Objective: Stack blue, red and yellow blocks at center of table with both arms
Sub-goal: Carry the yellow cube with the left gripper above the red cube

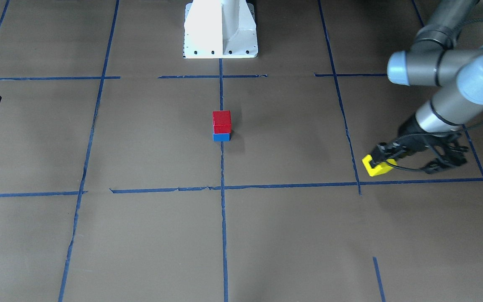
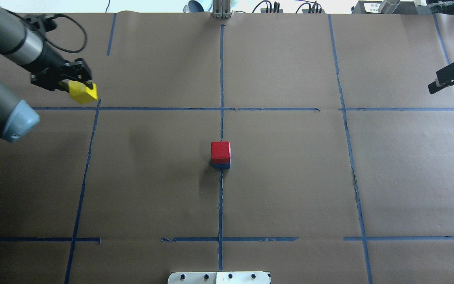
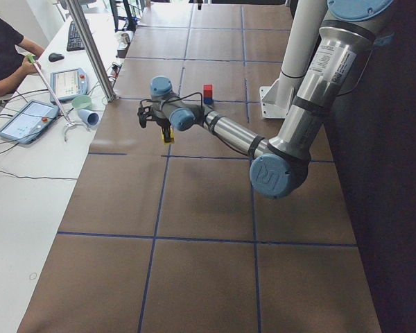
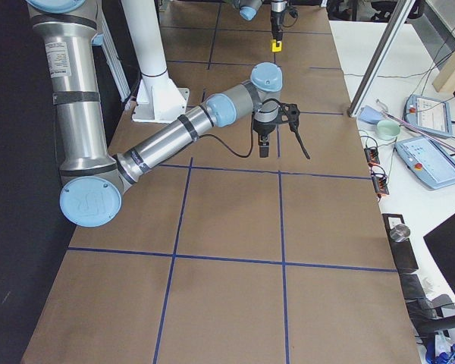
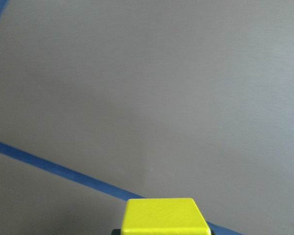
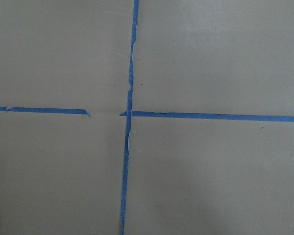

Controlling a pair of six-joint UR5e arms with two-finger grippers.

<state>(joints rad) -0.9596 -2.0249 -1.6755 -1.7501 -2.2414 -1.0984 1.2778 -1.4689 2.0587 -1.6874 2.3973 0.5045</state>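
At table (image 2: 290,177) centre, red block (image 2: 220,151) sits on blue block (image 2: 220,166): 2 of 3 stacked. At 10 o'clock, left tool (image 2: 79,85) clamps yellow block (image 2: 84,93), not yet placed; right tool (image 2: 453,77) spread, empty.

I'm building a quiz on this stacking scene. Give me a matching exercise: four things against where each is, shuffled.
1 yellow block
2 red block
3 blue block
4 right gripper

A underneath the red block
B off to the side, empty
C in the left gripper
D on the blue block

Pairs: 1-C, 2-D, 3-A, 4-B
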